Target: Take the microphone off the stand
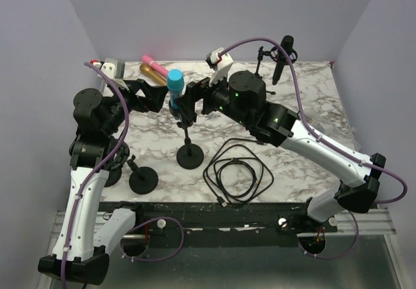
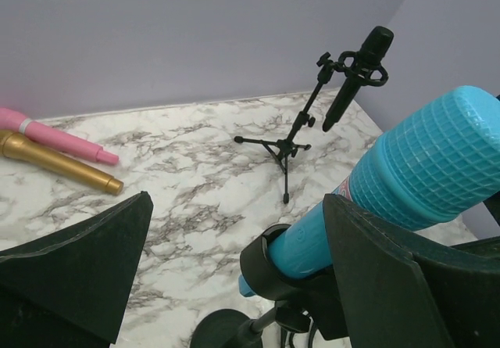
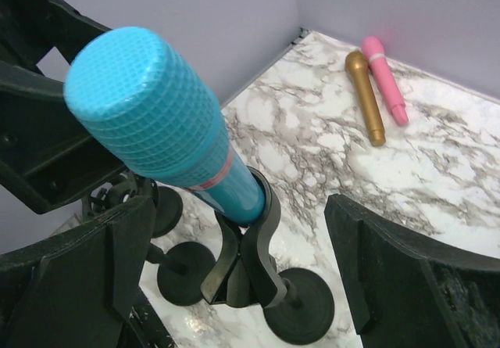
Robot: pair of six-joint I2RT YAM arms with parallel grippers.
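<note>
Microphone (image 3: pixel 168 121) seated in stand (image 3: pixel 301 310), left pincer (image 2: pixel 238 207) and right pincer (image 3: pixel 241 203) wide, cable (image 1: pixel 237 172) overhead only.

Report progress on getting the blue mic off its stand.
Done: both arms are at the stand. In hand: left fingers and right fingers flank the blue microphone, open, gripping nothing. Left: it sits in the clip; grip, lift out.

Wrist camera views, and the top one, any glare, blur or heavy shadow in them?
Top external: even soft light, faint shadows, no glare on the marble table. Left wrist: the blue microphone is sharp, the claw fingers nearly featureless black. Right wrist: its mesh crisp, the pink microphone clear too.
</note>
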